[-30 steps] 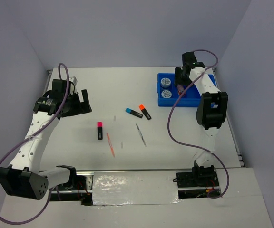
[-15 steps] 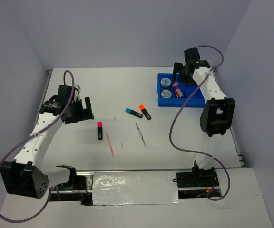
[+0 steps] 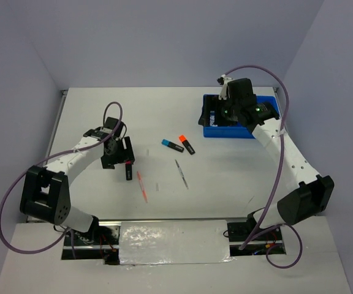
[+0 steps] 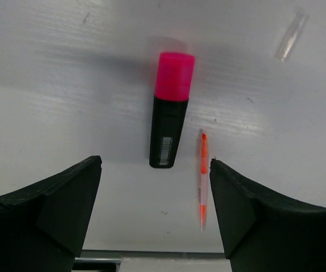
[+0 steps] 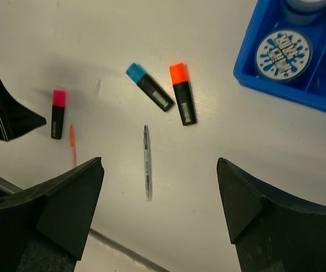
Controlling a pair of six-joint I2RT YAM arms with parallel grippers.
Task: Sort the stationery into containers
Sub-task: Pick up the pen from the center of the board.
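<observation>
A pink-capped black highlighter (image 4: 171, 107) lies on the white table, just ahead of my open left gripper (image 4: 155, 170). The thin orange pen (image 4: 203, 178) lies by the gripper's right finger. From above, that gripper (image 3: 122, 153) stands over the highlighter's cap end (image 3: 128, 170). My right gripper (image 5: 160, 164) hangs open and empty high above the table, with a grey pen (image 5: 147, 161), blue-capped highlighter (image 5: 149, 86) and orange-capped highlighter (image 5: 183, 93) below. The blue tray (image 5: 253, 79) holds a blue-white tape disc (image 5: 283, 49). From above, the right gripper (image 3: 220, 113) covers the tray's (image 3: 228, 131) left part.
Small clear plastic bits lie on the table (image 3: 148, 151), (image 3: 157, 187). The table's near edge, with a metal rail (image 3: 164, 222), runs just in front of the pens. Grey walls close in the far side and both flanks. Purple cables loop off both arms.
My left gripper has swung right, down to the pink-capped highlighter. My right gripper has opened wider, risen out of the tray and shifted left above its near-left corner.
</observation>
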